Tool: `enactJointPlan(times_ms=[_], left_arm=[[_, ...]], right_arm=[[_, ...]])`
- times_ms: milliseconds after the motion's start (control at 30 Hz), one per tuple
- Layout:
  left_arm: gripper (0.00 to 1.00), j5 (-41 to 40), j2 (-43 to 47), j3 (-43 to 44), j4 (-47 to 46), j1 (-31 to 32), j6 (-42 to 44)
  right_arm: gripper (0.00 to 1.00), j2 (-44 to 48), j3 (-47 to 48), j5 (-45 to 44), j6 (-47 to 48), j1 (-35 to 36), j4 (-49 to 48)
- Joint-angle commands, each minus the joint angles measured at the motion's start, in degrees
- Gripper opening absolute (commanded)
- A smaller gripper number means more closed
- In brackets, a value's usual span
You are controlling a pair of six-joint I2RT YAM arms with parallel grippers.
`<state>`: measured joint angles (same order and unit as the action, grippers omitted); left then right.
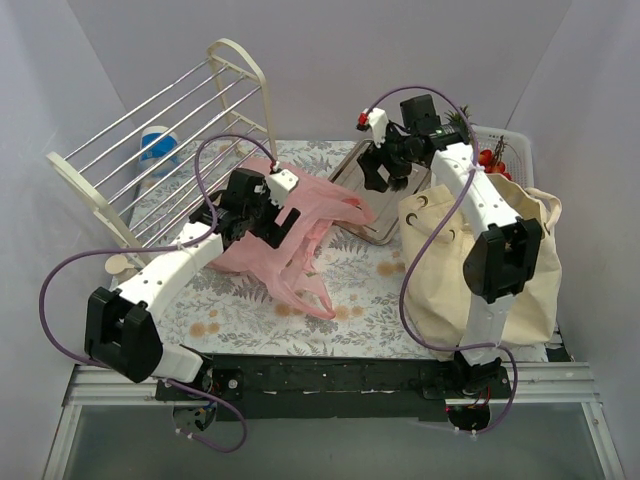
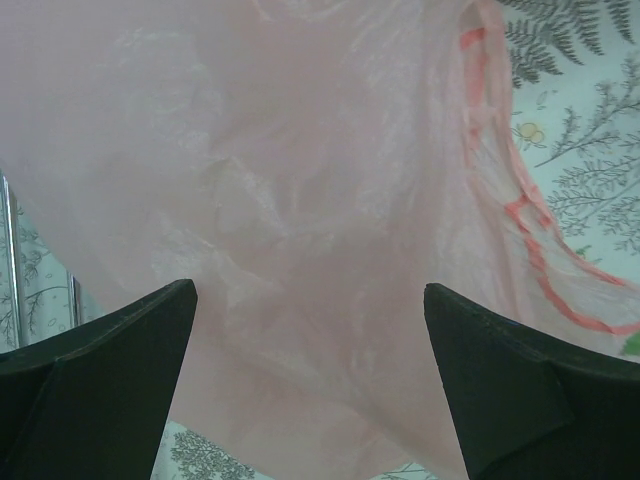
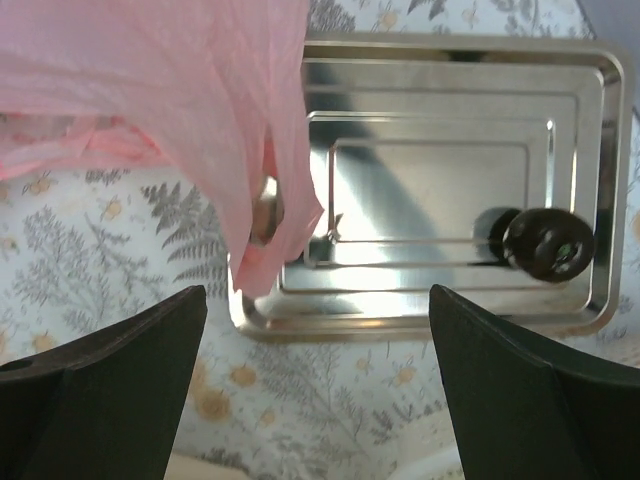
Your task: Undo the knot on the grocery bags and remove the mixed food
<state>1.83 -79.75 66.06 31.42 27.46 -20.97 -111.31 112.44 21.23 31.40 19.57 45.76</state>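
Note:
The pink plastic bag (image 1: 300, 245) lies crumpled on the patterned cloth, one corner draped over the tray. My left gripper (image 1: 272, 228) hangs just above it. In the left wrist view the bag (image 2: 300, 190) fills the frame, and the left gripper (image 2: 310, 340) is open with nothing between its fingers. The beige canvas tote (image 1: 485, 255) stands at the right. My right gripper (image 1: 384, 178) is open over the metal tray (image 1: 372, 232). In the right wrist view the right gripper (image 3: 318, 370) holds nothing. A dark round item (image 3: 548, 243) lies on the tray (image 3: 450, 80), away from the bag's corner (image 3: 210, 100).
A white wire rack (image 1: 170, 150) leans at the back left with a blue-and-white tub (image 1: 158, 150) behind it. A white basket (image 1: 515, 145) at the back right holds small red fruits (image 1: 490, 160). Purple cables loop off both arms.

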Motion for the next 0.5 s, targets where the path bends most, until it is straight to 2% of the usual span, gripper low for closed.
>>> enactJointPlan(times_ms=[0, 100, 300, 400, 467], left_arm=[[0.98, -2.71, -3.39, 1.79, 1.71, -0.66, 0.24], [0.98, -1.91, -6.64, 1.7, 3.46, -0.66, -1.17], [0.98, 6.43, -8.76, 1.35, 4.44, -0.66, -5.13], [0.97, 5.74, -11.39, 0.21, 4.09, -0.66, -5.48], [0.92, 4.07, -13.68, -1.28, 3.74, -0.66, -5.13]], right_arm=[[0.99, 11.79, -5.56, 1.88, 2.61, -0.32, 2.05], [0.99, 17.51, -9.25, -1.88, 4.89, -0.32, 4.24], [0.99, 31.05, -19.78, -11.12, 7.35, -0.32, 10.03], [0.99, 35.36, -24.53, -13.32, 6.14, -0.41, 11.81], [0.99, 37.9, -30.42, -13.15, 4.55, -0.5, 11.2]])
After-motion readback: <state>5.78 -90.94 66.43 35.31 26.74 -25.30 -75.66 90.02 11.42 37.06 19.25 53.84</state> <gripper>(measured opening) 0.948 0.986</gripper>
